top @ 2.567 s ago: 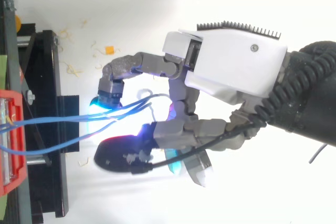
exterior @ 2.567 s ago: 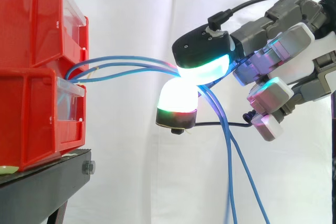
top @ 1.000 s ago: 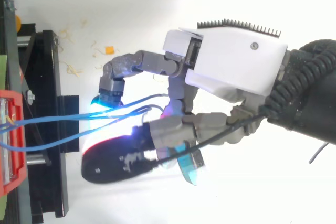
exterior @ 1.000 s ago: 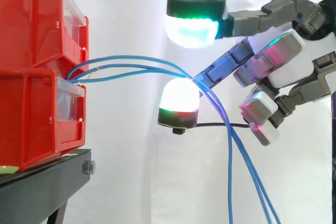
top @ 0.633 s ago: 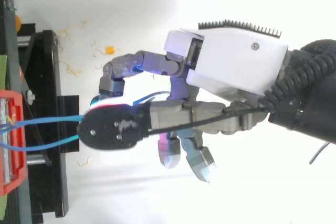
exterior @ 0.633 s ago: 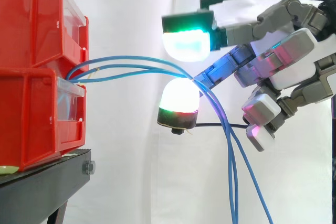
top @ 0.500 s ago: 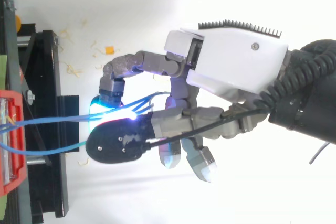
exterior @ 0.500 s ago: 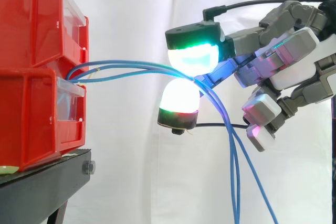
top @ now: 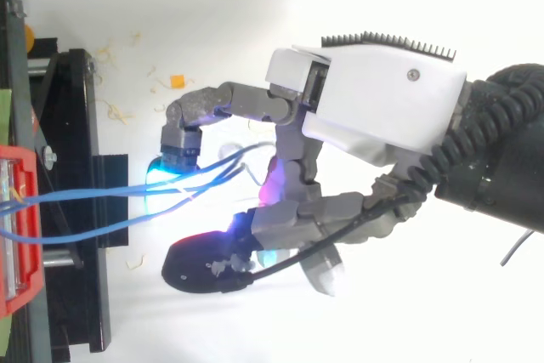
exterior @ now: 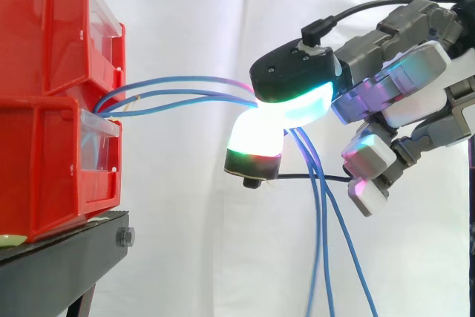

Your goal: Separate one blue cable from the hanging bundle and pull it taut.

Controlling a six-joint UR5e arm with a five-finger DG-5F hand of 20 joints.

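Red bins [exterior: 44,146] stacked on a black stand [exterior: 74,254] face my fingertips, with a white curtain [exterior: 193,5] behind. The blue cables [exterior: 178,87] leave the bins nearly level, reach my hand [top: 374,99], then drop straight down past it. My fingers [top: 181,146] are curled, and in the side view two glowing pads pinch the cables together as one bunch.

blue cables [exterior: 185,78] | thin, bundled | level from red bins [exterior: 44,161] | then hanging down
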